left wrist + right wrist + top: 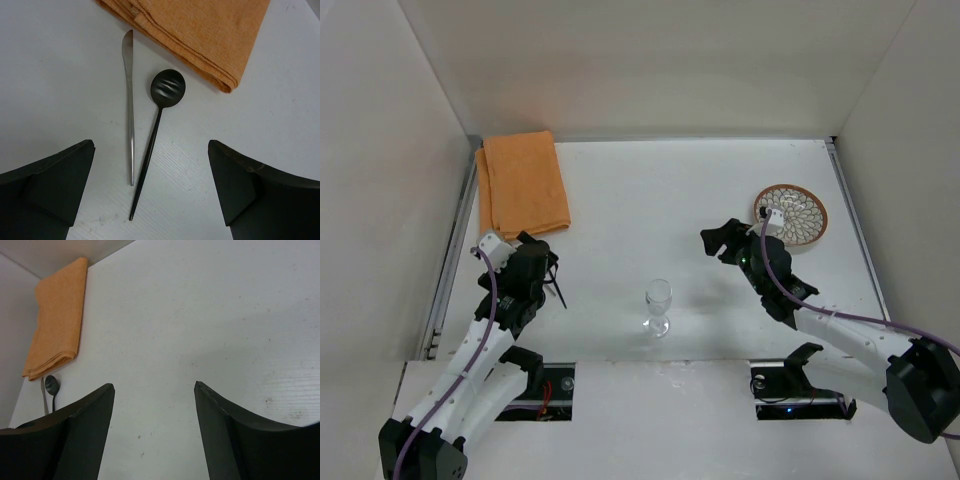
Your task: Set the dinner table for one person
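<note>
Steel first: centre the left tool, spread wide and empty, over the knife, not the black spoon just beside it; lower straight to the white counter underlying everything. Right tool likewise spread, empty.

Cloth far left on the dinner table, knife beside spoon before it, glass mid-front, plate far right.

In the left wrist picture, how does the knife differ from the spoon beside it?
The knife is silver; the spoon is black. The knife ends in a narrow pointed blade, the spoon in a round bowl. The knife lies almost straight in this view, while the spoon slants. Both lie flat on the dinner table, slim handles toward the camera.
</note>
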Tool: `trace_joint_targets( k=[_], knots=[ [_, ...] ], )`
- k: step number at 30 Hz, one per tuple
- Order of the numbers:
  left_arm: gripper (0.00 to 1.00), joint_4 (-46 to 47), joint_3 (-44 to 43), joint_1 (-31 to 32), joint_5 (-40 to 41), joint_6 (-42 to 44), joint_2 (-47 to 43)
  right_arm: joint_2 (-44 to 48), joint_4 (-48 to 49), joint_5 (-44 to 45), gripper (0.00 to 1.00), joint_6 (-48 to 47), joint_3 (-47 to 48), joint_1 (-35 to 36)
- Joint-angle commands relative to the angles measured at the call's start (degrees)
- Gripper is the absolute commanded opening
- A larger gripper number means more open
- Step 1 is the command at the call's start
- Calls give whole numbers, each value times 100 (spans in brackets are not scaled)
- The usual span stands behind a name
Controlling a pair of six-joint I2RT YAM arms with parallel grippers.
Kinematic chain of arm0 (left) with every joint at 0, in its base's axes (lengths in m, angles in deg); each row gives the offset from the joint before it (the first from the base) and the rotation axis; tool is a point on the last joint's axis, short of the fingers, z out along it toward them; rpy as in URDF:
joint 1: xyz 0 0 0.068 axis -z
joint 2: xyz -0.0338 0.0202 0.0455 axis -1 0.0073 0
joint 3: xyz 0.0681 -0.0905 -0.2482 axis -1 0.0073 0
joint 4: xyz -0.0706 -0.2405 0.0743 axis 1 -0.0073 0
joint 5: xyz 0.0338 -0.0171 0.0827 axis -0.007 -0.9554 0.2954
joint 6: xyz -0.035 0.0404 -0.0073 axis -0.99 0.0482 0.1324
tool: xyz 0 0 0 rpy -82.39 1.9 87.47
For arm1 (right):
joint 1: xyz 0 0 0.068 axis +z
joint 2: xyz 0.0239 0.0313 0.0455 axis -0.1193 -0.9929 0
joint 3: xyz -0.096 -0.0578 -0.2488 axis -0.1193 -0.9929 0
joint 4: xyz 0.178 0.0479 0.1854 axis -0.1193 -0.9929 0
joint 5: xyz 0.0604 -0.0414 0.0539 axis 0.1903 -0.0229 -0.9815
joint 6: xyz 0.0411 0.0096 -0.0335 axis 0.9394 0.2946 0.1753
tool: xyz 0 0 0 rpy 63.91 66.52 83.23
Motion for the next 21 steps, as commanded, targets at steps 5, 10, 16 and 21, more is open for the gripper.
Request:
trace_joint_targets(
  k=[5,10,16,21],
  knots=[
    [100,-281,56,11,267,-17,29,159,247,100,71,-85,-7,-5],
    [100,-167,21,-41,320,45,152,124,239,73,54,-111,19,-5],
    [100,754,-181,230,592,755,512,-113,-7,64,10,-137,203,21],
    [100,1861,-182,232,593,1020,801,-122,-60,91,11,-173,256,126]
  ],
)
